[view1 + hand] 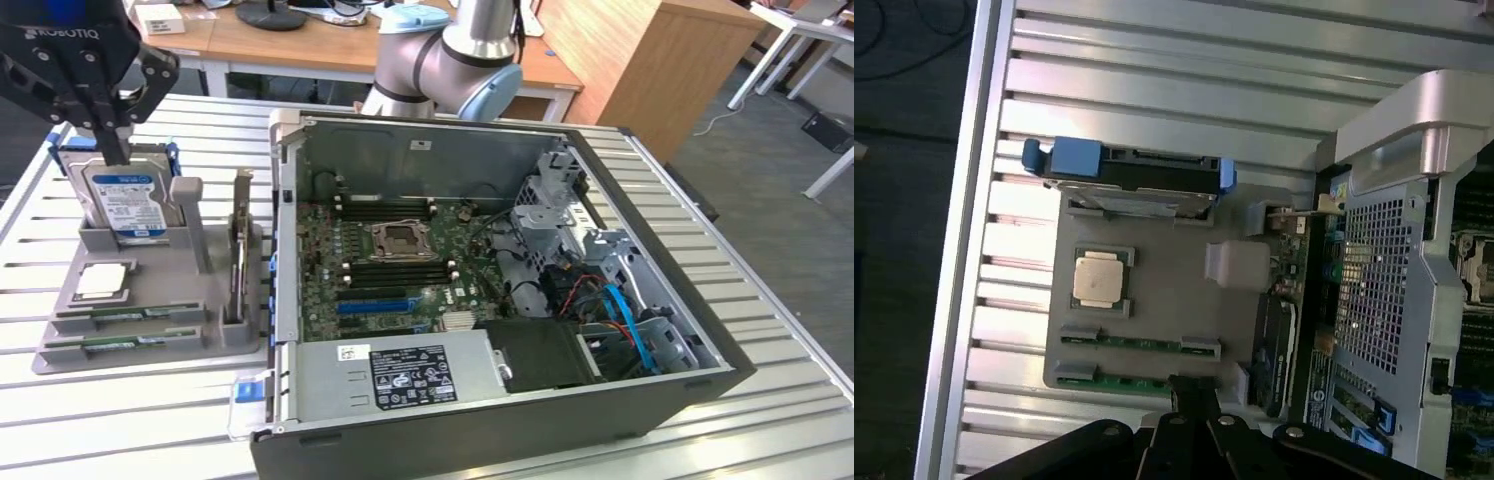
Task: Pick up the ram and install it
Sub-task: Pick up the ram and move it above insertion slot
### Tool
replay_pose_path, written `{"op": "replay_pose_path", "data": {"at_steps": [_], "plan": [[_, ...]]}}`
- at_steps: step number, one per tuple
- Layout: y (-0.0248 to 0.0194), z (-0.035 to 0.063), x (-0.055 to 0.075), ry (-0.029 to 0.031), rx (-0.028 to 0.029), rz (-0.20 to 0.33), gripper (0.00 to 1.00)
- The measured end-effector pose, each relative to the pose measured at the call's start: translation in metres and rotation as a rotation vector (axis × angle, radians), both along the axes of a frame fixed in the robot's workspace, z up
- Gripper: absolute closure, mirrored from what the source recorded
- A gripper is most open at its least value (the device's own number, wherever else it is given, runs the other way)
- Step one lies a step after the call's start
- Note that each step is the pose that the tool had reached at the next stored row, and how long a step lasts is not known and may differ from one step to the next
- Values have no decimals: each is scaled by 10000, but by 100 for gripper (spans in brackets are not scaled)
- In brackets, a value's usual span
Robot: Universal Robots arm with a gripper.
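Hovering tool [119, 152]: closed tight, empty, above holder.
Location of ram [127, 315]: two green sticks seated in gray holder [1164, 290] on tabletop [134, 430], beside CPU [103, 282]; untouched.
Open case [441, 140]: just beside holder.
Approach, judged: square to stick's length, centred over one stick, clear of its neighbour and drive.
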State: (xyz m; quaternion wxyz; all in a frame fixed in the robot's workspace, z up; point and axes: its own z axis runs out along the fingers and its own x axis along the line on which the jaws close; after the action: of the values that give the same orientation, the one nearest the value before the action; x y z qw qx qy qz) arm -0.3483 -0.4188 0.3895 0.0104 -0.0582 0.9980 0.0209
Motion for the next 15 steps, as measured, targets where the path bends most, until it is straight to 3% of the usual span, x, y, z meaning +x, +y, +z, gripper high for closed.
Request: {"op": "replay_pose_path", "data": {"at_steps": [15], "plan": [[0, -5, 0, -1, -24, 2693, 89]]}}
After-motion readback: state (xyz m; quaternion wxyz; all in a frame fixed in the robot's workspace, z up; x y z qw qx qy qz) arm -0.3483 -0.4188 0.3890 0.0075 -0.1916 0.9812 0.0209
